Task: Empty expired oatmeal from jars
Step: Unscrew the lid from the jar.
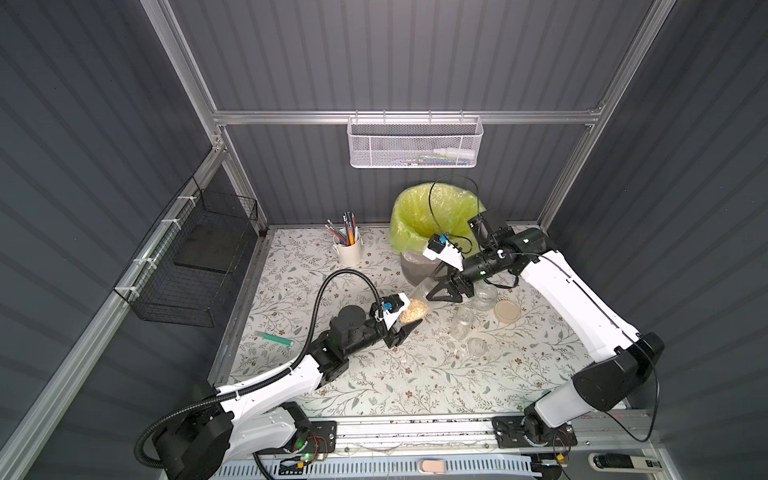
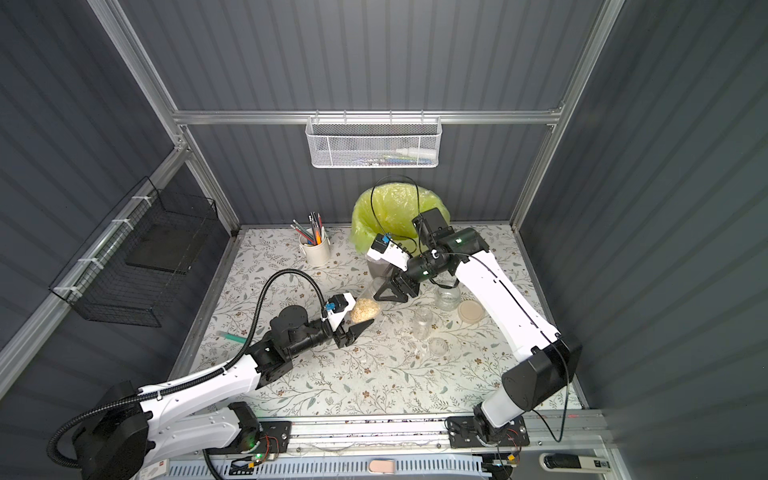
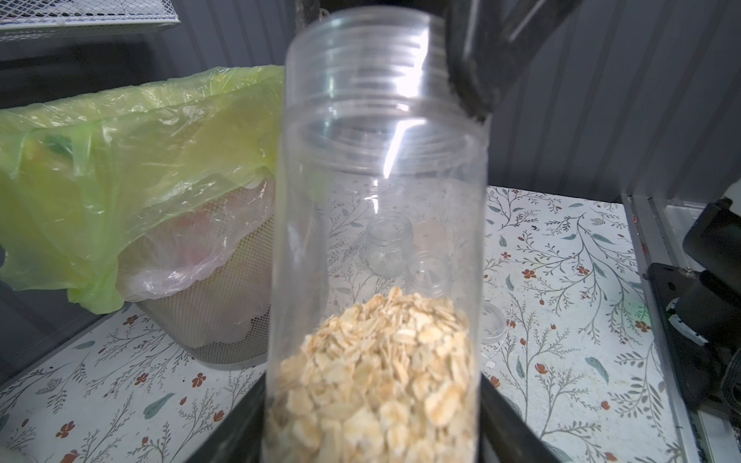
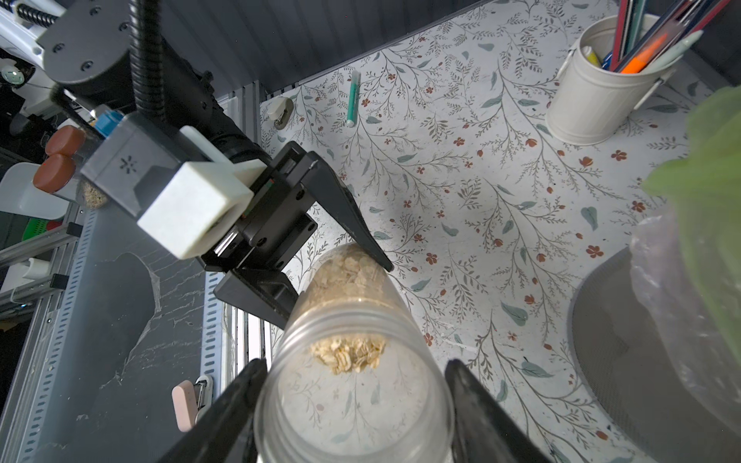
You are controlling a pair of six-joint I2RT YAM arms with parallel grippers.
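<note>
While the left gripper (image 4: 341,286) clamps the base end of a lidless clear jar (image 1: 420,296) and the right gripper (image 4: 355,381) pinches its threaded neck, the oatmeal (image 1: 412,312) lies heaped in the base end. Jar held tilted above the table (image 1: 374,374), mouth toward the bag-lined bin (image 1: 409,237). Standing empty on the table: squat jar (image 1: 484,296) and narrow jar (image 1: 461,322), near a beige lid (image 1: 507,311)

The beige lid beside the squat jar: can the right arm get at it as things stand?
Probably not yet. The beige lid lies uncovered near the right arm, but the right gripper is shut on the mouth end of the oatmeal jar, which the left gripper holds at its base.
</note>
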